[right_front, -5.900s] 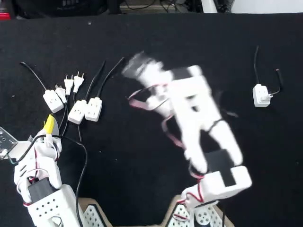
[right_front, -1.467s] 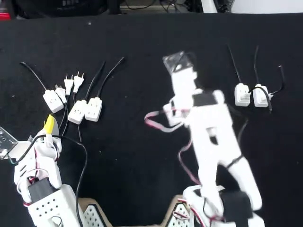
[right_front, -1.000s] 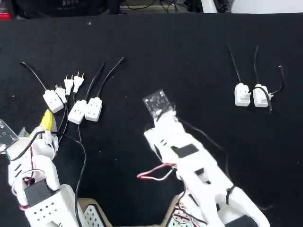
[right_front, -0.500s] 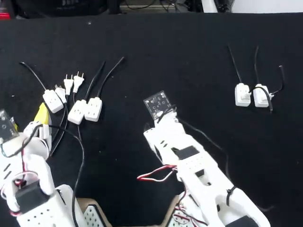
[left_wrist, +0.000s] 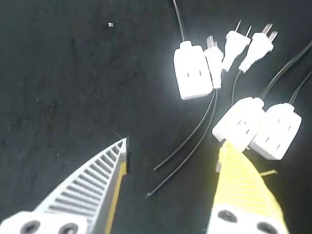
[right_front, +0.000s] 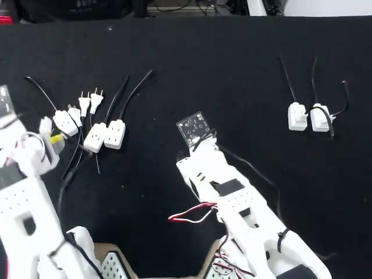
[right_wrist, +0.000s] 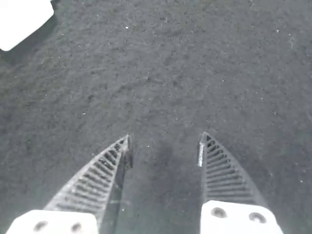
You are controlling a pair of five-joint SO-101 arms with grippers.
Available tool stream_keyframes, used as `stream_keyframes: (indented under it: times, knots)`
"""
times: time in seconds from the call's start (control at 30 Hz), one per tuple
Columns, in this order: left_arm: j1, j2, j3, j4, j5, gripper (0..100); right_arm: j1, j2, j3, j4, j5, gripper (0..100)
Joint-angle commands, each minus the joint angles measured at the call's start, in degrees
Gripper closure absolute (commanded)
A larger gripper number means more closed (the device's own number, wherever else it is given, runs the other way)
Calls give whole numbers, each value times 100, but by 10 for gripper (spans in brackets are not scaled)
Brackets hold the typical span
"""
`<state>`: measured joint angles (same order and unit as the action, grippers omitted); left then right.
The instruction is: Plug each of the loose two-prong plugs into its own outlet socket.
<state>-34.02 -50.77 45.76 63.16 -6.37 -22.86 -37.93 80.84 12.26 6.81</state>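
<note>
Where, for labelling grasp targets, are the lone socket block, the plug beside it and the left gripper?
Lone socket block point(left_wrist: 192, 75), left wrist view, slotted face.
Plug beside it point(left_wrist: 213, 56), left wrist view, white body.
Left gripper point(left_wrist: 173, 145), left wrist view, between fingertips.

Loose white plugs point(right_front: 96, 100) beside sockets point(right_front: 114, 133)

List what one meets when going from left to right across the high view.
Left arm → single white socket → two sockets lying side by side → right arm → pair of corded sockets. The three loose plugs are left out, since they sit above the sockets and overlap them in the order.
</note>
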Motion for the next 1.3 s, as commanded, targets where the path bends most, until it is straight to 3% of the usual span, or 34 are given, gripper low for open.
stream_keyframes:
  times: [0.0,0.27,0.5,0.67,0.93,1.27]
  knots:
    - [57,967,-1270,466,-334,704,-70,-189,-13,-176,-9,804]
    - [75,2277,-2659,1275,-413,704,-70,-189,-13,-176,-9,804]
    - [1270,3077,-2853,1433,-1266,704,-62,-189,-4,-158,-9,804]
    - [2079,3587,-2888,1389,-1327,704,-53,-189,-4,-158,-9,804]
    - [2782,4607,-2914,88,-1292,704,-44,-189,4,-149,-9,804]
    - [2923,5635,-2914,-1152,-1292,704,-44,-189,4,-149,-9,804]
